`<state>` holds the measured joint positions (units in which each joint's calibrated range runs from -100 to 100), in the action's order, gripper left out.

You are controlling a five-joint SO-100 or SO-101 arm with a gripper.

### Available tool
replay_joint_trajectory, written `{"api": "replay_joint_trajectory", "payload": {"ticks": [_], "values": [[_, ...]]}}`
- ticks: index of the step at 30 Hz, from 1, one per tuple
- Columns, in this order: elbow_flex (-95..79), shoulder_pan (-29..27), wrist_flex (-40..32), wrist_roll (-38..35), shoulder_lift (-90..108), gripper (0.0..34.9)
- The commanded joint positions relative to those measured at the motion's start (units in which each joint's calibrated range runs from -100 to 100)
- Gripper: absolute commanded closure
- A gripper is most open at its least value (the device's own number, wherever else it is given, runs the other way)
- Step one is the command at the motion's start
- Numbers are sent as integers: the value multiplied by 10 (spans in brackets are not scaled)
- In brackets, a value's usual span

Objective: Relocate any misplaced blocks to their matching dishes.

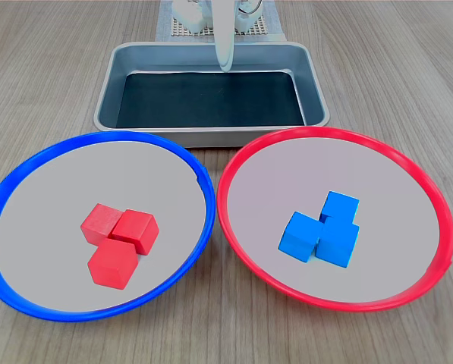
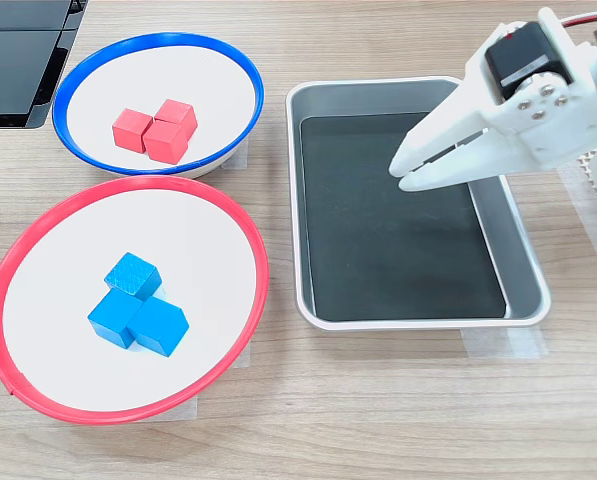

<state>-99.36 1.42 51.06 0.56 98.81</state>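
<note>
Three matte red cubes (image 1: 118,241) cluster touching in the round, shallow blue-rimmed dish (image 1: 6,189), and three blue cubes (image 1: 322,230) huddle in the red-rimmed dish (image 1: 431,205) beside it on the wood-grain tabletop (image 1: 51,68). The white plastic tool (image 2: 403,172), clenched and empty, hangs above the rectangular metal tray (image 2: 523,250) with its black bottom.

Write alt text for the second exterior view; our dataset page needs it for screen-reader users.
Three red blocks sit clustered in the blue-rimmed dish and three blue blocks in the red-rimmed dish, each colour in the other's plate. At the second exterior view's right, the white gripper hangs nearly shut and empty over a grey metal tray on a wooden table.
</note>
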Motion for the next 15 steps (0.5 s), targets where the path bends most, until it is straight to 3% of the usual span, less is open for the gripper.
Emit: {"api": "replay_joint_trajectory", "payload": {"ticks": [1, 11, 15], "values": [[5, -1, 1, 2, 2, 346], [7, -5, -6, -2, -9, 346], [91, -17, -2, -19, -90, 346]]}}
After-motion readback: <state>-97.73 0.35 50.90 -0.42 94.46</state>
